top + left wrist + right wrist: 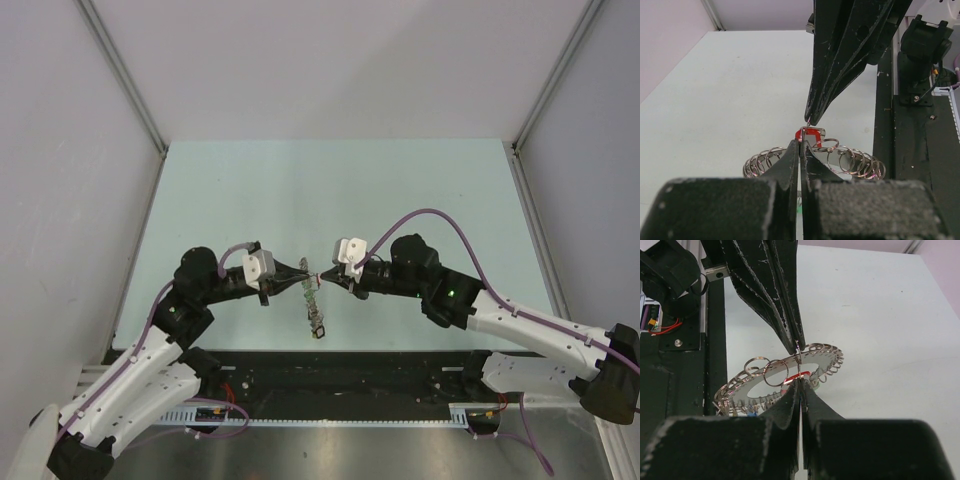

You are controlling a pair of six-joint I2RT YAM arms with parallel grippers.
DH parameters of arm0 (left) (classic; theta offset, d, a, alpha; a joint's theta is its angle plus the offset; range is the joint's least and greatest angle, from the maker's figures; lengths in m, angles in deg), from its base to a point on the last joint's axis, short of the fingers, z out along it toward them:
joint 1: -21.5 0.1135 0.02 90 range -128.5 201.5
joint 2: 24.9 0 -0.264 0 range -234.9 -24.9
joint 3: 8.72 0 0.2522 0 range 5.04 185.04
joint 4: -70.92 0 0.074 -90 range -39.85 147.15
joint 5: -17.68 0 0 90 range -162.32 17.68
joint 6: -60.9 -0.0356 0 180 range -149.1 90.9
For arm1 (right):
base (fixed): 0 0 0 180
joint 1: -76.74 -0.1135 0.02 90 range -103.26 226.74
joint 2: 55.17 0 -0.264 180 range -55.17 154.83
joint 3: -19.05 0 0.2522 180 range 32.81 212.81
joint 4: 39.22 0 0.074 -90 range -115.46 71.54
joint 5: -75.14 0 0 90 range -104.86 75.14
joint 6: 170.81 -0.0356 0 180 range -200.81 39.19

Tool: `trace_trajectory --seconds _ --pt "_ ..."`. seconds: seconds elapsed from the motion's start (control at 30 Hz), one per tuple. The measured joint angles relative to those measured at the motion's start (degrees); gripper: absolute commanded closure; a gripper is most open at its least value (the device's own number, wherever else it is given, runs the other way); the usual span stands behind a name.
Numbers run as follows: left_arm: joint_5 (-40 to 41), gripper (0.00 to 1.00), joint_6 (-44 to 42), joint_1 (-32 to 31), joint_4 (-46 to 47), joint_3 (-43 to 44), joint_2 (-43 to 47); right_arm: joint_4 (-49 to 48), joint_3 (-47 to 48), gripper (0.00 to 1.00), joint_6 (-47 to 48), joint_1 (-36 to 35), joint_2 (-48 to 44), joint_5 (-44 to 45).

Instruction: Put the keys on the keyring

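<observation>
The keyring (312,305), a flat grey metal ring fringed with small split rings, hangs tilted between the two arms. It shows as a disc (772,374) in the right wrist view and as a row of loops (855,161) in the left wrist view. My left gripper (306,276) is shut, pinching a thin split ring at the keyring's rim. My right gripper (326,279) is shut too, tip to tip with the left one. The keys, one small key with a red tag (808,133), sit right at its tips (800,381); the exact pinch point is hidden.
The pale green table (330,190) stretches behind the arms, with grey walls on three sides. A black rail (340,365) with wiring runs along the near edge. More coloured tags (751,410) hang under the keyring.
</observation>
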Motion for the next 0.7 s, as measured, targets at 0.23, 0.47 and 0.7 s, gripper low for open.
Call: trace_trajectory --seconds 0.23,0.47,0.7 --pt "0.04 1.00 0.00 0.00 0.04 0.00 0.00 -0.68 0.00 1.00 -0.44 0.13 0.46 0.04" --pt "0.85 0.99 0.00 0.00 0.02 0.00 0.26 -0.70 0.00 1.00 -0.44 0.24 0.52 0.09" --pt "1.11 1.00 0.02 0.00 0.02 0.00 0.63 -0.70 0.00 1.00 -0.74 0.59 0.52 0.37"
